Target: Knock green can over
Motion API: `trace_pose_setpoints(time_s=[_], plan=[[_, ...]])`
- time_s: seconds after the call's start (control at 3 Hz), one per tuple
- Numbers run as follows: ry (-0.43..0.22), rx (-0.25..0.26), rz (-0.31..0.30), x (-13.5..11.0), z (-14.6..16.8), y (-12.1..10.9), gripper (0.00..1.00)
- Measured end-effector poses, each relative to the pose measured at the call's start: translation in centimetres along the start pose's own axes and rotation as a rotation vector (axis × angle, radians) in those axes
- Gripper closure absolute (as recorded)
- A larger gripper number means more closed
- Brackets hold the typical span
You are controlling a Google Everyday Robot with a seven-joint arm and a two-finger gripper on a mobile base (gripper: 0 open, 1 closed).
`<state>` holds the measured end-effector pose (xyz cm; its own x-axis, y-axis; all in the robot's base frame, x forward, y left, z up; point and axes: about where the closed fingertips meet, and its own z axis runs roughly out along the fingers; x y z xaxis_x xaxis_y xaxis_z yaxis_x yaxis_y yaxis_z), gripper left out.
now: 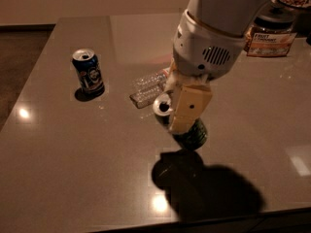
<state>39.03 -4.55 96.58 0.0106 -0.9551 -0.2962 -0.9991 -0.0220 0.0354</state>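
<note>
The green can (193,134) has a dark green patterned body and a silver top that faces up-left. It is tilted and held off the table, with its shadow on the tabletop below it. My gripper (177,123) hangs from the white arm at the centre of the view. Its cream fingers (189,107) are closed around the can's upper part and hide much of its side.
A blue can (88,72) with a white logo stands upright at the left. A clear plastic bottle (147,87) lies on its side just behind the gripper. A labelled jar (271,32) stands at the back right. The grey table's (58,169) front edge runs close below the shadow.
</note>
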Motion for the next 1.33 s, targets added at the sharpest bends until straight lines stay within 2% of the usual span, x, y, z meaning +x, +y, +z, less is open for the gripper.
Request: trace_pose_setpoints(time_s=[0.33, 0.67, 1.0, 1.33], plan=[[0.164, 0.056, -0.005, 2.3, 0.8, -2.2, 1.00], [0.272, 0.091, -0.015, 4.0, 2.4, -3.5, 0.82], [0.346, 0.094, -0.035, 4.8, 3.9, -3.8, 0.59], [0.383, 0.083, -0.059, 5.1, 5.4, -3.7, 0.36]])
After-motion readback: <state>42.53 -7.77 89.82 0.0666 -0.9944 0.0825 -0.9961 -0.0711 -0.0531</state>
